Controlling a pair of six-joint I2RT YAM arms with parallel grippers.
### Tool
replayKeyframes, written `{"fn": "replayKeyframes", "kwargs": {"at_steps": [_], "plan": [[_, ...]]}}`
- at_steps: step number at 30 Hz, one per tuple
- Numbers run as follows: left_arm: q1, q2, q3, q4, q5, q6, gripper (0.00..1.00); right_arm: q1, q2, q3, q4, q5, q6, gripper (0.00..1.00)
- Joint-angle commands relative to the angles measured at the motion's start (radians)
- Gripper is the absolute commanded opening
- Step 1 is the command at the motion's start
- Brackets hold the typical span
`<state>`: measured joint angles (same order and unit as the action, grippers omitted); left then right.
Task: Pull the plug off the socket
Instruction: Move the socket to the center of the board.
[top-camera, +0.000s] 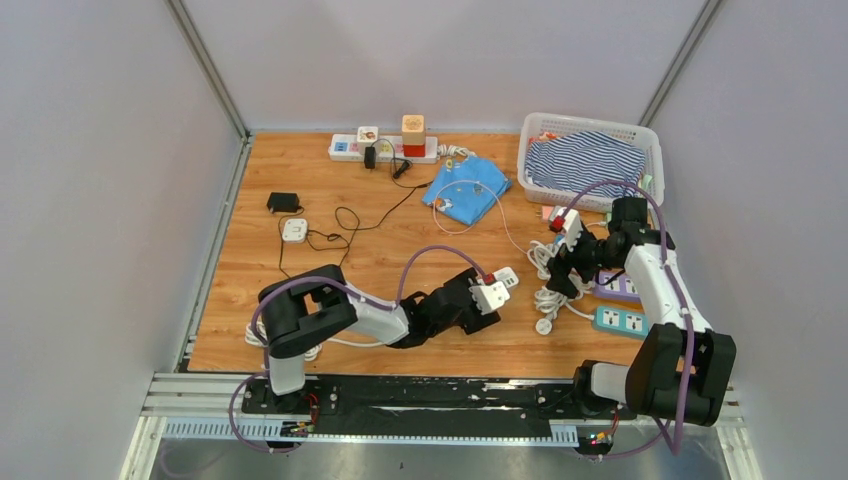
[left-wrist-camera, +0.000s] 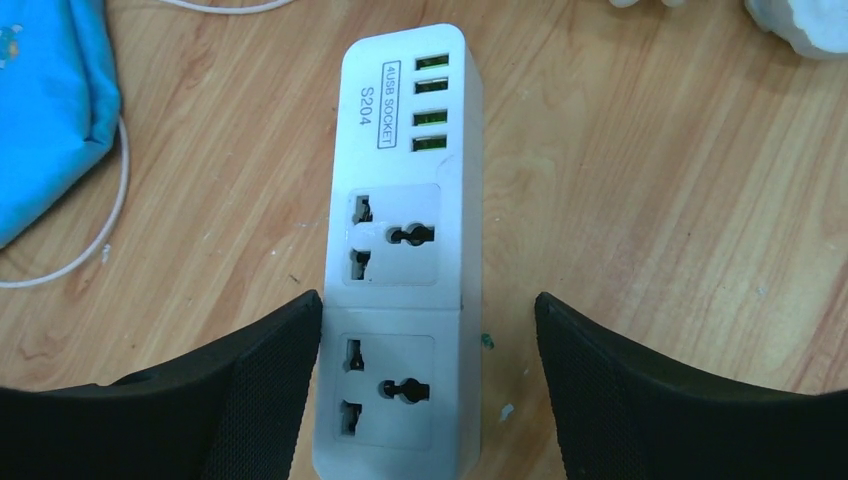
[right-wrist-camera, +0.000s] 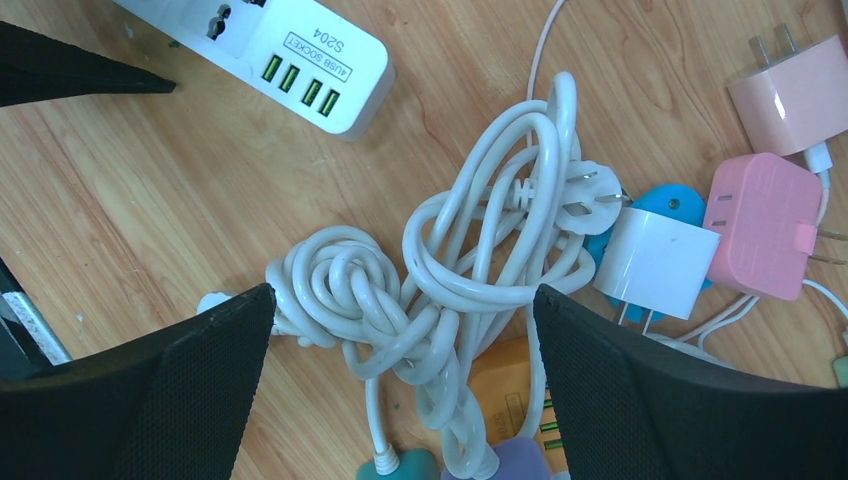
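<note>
A white power strip (left-wrist-camera: 400, 250) marked S204 lies on the wooden floor between my left gripper's open fingers. Both of its sockets and its USB ports are empty. The left finger (left-wrist-camera: 270, 390) touches the strip's side; the right finger stands apart from it. My left gripper (left-wrist-camera: 430, 300) holds nothing. The strip also shows in the top view (top-camera: 508, 278) and in the right wrist view (right-wrist-camera: 290, 55). My right gripper (right-wrist-camera: 405, 290) is open above a tangle of white cable (right-wrist-camera: 470, 260). A far power strip (top-camera: 385, 148) carries a black plug (top-camera: 370, 157) and an orange block (top-camera: 413, 135).
A white adapter (right-wrist-camera: 655, 260), two pink adapters (right-wrist-camera: 760, 225) and an orange strip (right-wrist-camera: 510, 390) lie by the tangle. Purple (top-camera: 618, 288) and teal (top-camera: 620, 320) strips lie at the right. A basket (top-camera: 530, 150) with striped cloth and a blue cloth (top-camera: 465, 185) lie at the back.
</note>
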<state>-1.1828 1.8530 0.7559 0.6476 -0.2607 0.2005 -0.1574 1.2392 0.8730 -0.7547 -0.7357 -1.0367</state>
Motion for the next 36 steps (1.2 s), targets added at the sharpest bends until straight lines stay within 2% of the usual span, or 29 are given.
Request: {"fn": "replayKeyframes", "kwargs": {"at_steps": [1,5,6,12,19,20,21,31,36], "plan": [[0.04,0.017,0.007,-0.024,0.125,-0.048,0.76,-0.022,0.006,0.009,-0.02,-0.019,-0.009,1.0],[0.06,0.027,0.008,-0.025,0.15,-0.066,0.69,-0.024,0.011,0.01,-0.021,-0.017,-0.011,1.0],[0.062,0.028,0.008,-0.025,0.16,-0.072,0.62,-0.024,0.011,0.009,-0.021,-0.017,-0.01,1.0],[0.079,0.036,0.01,-0.025,0.186,-0.095,0.37,-0.027,0.01,0.008,-0.021,-0.019,-0.012,1.0],[0.097,0.035,0.007,-0.02,0.175,-0.121,0.13,-0.03,0.011,0.009,-0.021,-0.022,-0.012,1.0],[0.104,0.034,0.005,-0.02,0.172,-0.127,0.04,-0.031,0.011,0.008,-0.021,-0.022,-0.012,1.0],[0.108,0.03,0.003,-0.019,0.156,-0.136,0.0,-0.031,0.011,0.009,-0.021,-0.022,-0.012,1.0],[0.132,-0.017,-0.059,0.057,-0.002,-0.184,0.0,-0.036,0.017,0.007,-0.021,-0.026,-0.012,1.0],[0.148,-0.049,-0.059,0.055,-0.145,-0.181,0.0,-0.035,0.022,0.007,-0.021,-0.027,-0.011,1.0]]}}
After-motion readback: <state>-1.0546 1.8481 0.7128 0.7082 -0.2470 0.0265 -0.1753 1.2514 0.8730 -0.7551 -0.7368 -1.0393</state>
